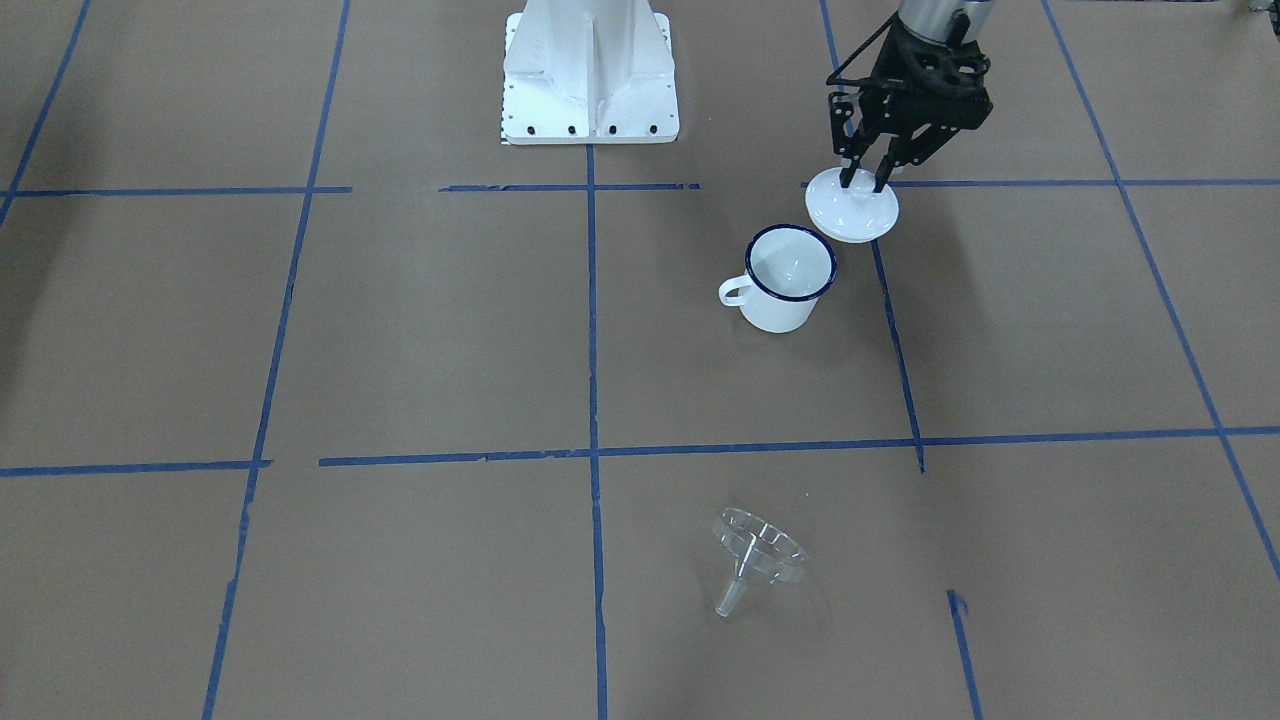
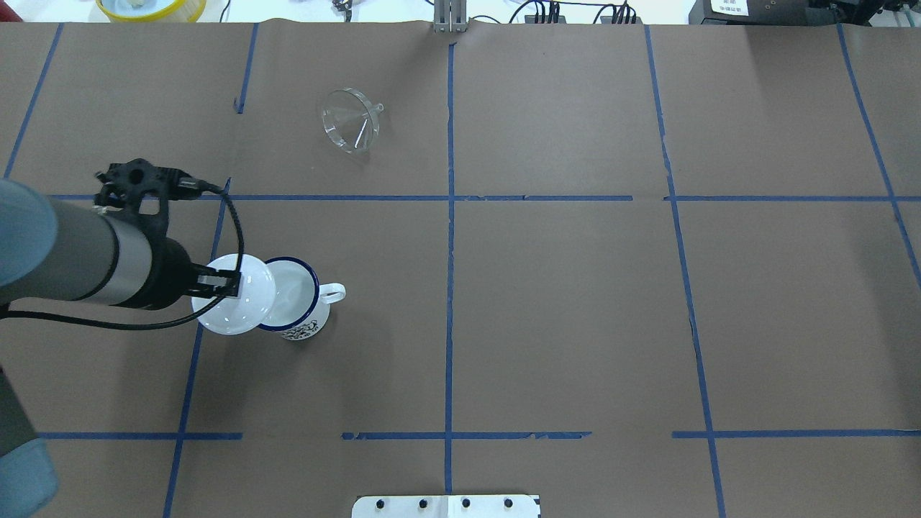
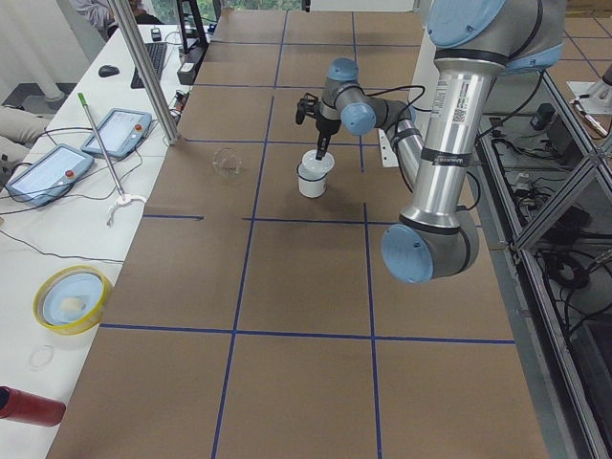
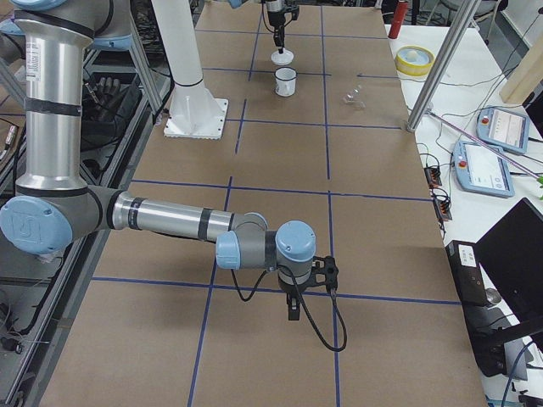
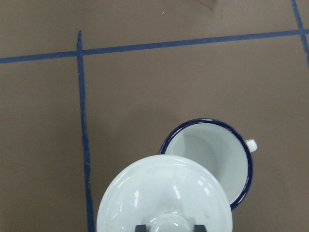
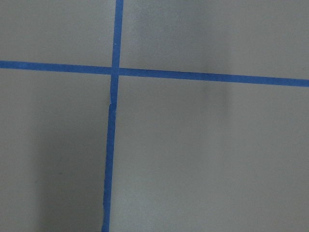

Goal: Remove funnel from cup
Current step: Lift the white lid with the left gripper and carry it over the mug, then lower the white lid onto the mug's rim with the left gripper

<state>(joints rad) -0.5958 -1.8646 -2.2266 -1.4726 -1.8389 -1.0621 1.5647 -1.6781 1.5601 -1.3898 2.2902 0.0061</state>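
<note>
My left arm reaches out low over the table [image 1: 400,350], wrist turned down, and the left gripper [image 1: 865,182] has its fingers pressed in on the knob of a white lid [image 1: 852,212]. The lid hangs in the air beside the cup [image 1: 785,280], on the cup's side toward the robot's left. From overhead its edge overlaps the cup's blue rim, and I cannot tell whether the two touch. The cup stands upright with its mouth open and its handle toward the robot's right.

The funnel [image 1: 758,555] is out of the cup. It lies tilted on the brown paper well apart from it, between blue tape lines [image 1: 760,447] on the operators' side, with its spout pointing away from the robot. Being clear plastic, it is faint in every view and only a glint in the two side views.

The left wrist camera cuts off the knob and the fingertips at its lower edge. The right gripper [image 4: 293,309] shows only in the side view, pointing down near the table far from the cup, and I cannot tell how its jaws stand. Its own camera shows nothing but paper and crossing tape.
</note>
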